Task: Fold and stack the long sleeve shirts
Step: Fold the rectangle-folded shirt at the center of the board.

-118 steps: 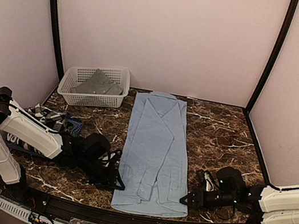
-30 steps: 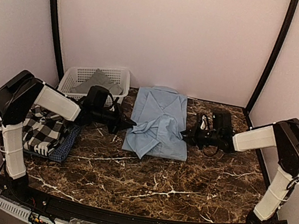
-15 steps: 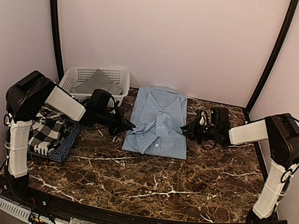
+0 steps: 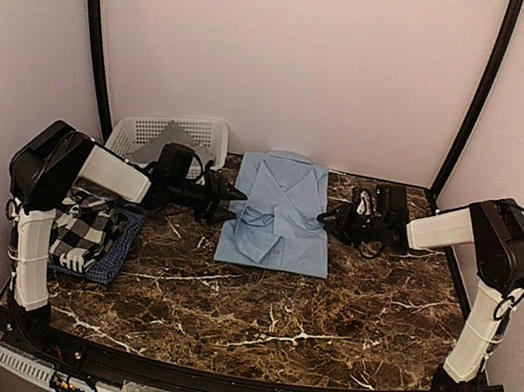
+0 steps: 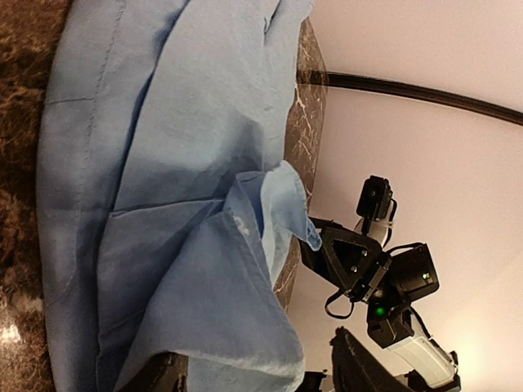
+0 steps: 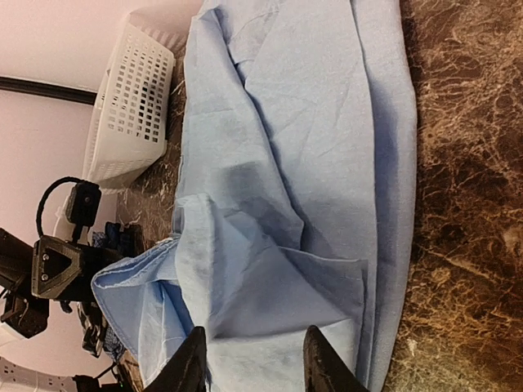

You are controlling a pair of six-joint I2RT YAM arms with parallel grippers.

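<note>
The light blue shirt [image 4: 277, 224], lying folded at the far middle of the table [image 4: 322, 318], is light, limp cloth best pinched at its doubled side edges, where the left gripper [image 4: 233, 205] and right gripper [image 4: 326, 223] stand with fingers apart, apparently gripping nothing.

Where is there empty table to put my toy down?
The big bare marble in front, between the blue shirt and the near edge. Also in front of the right arm. Crowded: the back, with basket, shirt, left gripper and right gripper; the shirt stack fills the left.

Marble table [image 4: 320, 328] holds blue shirt [image 4: 278, 221], basket [image 4: 148, 129], shirt stack [image 4: 85, 231].
</note>
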